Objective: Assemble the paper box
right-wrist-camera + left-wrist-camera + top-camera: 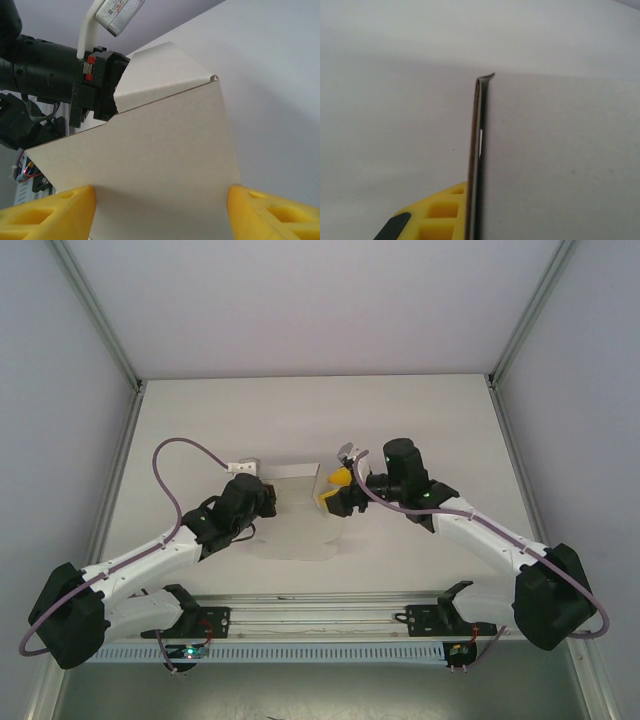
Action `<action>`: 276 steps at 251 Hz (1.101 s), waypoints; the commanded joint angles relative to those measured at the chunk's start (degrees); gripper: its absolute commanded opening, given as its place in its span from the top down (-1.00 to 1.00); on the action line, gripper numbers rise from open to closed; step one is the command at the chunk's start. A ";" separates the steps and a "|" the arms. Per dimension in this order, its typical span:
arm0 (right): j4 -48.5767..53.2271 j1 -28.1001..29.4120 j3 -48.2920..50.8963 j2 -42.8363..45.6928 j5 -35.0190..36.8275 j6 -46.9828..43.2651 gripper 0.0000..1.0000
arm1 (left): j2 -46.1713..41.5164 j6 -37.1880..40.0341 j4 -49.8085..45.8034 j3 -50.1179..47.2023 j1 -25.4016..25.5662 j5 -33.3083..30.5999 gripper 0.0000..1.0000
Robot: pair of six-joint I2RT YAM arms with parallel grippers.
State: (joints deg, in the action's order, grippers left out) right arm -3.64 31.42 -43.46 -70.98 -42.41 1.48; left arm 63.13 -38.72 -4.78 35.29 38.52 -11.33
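The paper box point(296, 522) is a white card sheet, partly folded, in the middle of the table between both arms. My left gripper point(264, 496) is shut on its left side. In the left wrist view the folded card edge point(479, 150) runs upright against a yellow finger point(437, 215), and the other finger is hidden behind the card. My right gripper point(336, 491) stands open at the card's right side. Its yellow fingers point(50, 215) flank a raised panel point(165, 145) with a folded flap on top. The left gripper's black body point(95, 85) shows behind that panel.
The white table point(420, 420) stretches bare behind and to both sides of the card. Metal frame posts point(128, 380) rise at the back corners. A rail with the arm bases point(320, 612) runs along the near edge.
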 commanded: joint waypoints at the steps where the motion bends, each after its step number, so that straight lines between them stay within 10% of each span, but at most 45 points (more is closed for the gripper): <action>1: -2.42 1.68 -1.87 -0.99 1.69 -1.18 -0.41 | 0.25 0.40 1.11 2.25 0.15 1.20 1.00; 118: -5.09 8.46 -1.11 -1.63 20.65 -7.80 -0.50 | 0.67 2.70 1.92 3.25 0.20 5.66 1.00; 189: -1.89 8.42 -3.62 -3.92 8.23 -7.25 -0.60 | 0.74 2.16 0.99 3.83 0.16 4.82 1.00; 276: 3.48 6.99 -3.78 -0.50 10.62 -5.17 -0.57 | 0.66 1.81 -1.33 4.17 0.09 1.66 1.00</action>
State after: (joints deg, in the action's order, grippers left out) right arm -1.52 38.37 -47.11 -73.47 -31.35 -4.67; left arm 64.03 -37.06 -6.94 36.99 37.89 -9.39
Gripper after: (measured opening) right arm 0.795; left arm 0.084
